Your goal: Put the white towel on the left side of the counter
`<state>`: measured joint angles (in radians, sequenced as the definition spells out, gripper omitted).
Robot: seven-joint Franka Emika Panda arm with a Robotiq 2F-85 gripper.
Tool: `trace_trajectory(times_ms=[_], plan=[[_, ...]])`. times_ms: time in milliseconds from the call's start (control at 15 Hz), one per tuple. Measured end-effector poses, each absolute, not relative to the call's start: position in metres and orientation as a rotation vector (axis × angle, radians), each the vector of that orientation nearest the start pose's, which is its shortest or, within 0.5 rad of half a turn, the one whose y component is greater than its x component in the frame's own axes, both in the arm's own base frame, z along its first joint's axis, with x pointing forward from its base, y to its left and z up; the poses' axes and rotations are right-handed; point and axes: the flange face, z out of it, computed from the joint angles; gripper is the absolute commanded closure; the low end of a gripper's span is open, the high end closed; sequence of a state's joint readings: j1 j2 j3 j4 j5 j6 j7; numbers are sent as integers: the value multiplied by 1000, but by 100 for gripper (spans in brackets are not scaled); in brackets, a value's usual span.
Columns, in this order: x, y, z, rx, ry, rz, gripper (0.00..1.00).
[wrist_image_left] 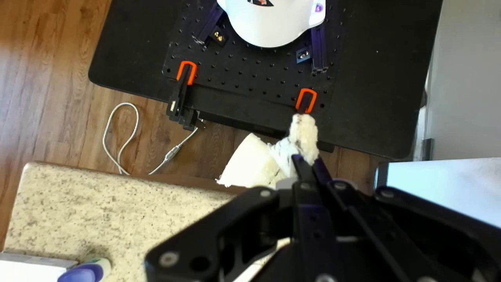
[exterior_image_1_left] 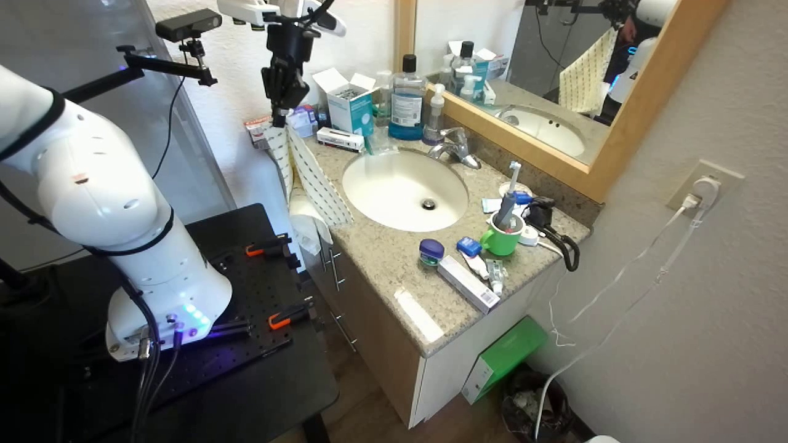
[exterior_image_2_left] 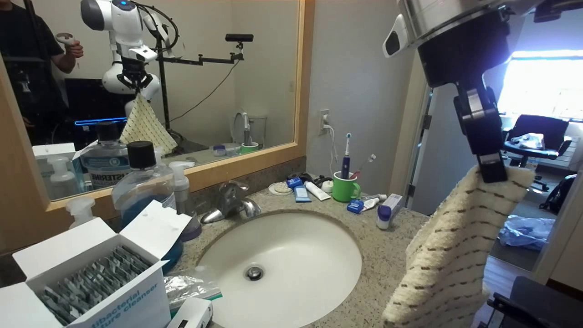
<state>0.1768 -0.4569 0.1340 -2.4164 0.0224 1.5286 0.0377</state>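
White towel (exterior_image_2_left: 448, 248), up close in an exterior view, hangs limp from the pincer (exterior_image_2_left: 493, 169) clamped on its top, by the front edge of the bench (exterior_image_2_left: 385, 253)! Past it, the sink (exterior_image_2_left: 309, 273); farther off, the green mug (exterior_image_2_left: 343, 189) holding toothbrushes (exterior_image_2_left: 346, 166).

Bathroom indicated: sink (exterior_image_1_left: 397, 184) and chrome faucet (exterior_image_1_left: 457, 149) set in counter (exterior_image_1_left: 381, 264), lower than hand (exterior_image_1_left: 279, 119); framed mirror (exterior_image_2_left: 266, 91) mounted across from hand; mouthwash bottle (exterior_image_1_left: 407, 106) placed nearer hand, toothbrush (exterior_image_1_left: 506, 210) stood in mug (exterior_image_1_left: 500, 243) farther off.
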Motion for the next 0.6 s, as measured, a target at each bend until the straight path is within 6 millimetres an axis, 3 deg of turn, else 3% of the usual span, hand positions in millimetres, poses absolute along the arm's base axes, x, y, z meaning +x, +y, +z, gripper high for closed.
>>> trace_trajectory(times_ms=[267,600], plan=[[349,126,454,-3166,-377,665,99],[372,134,442,-3147,-392,719,99]])
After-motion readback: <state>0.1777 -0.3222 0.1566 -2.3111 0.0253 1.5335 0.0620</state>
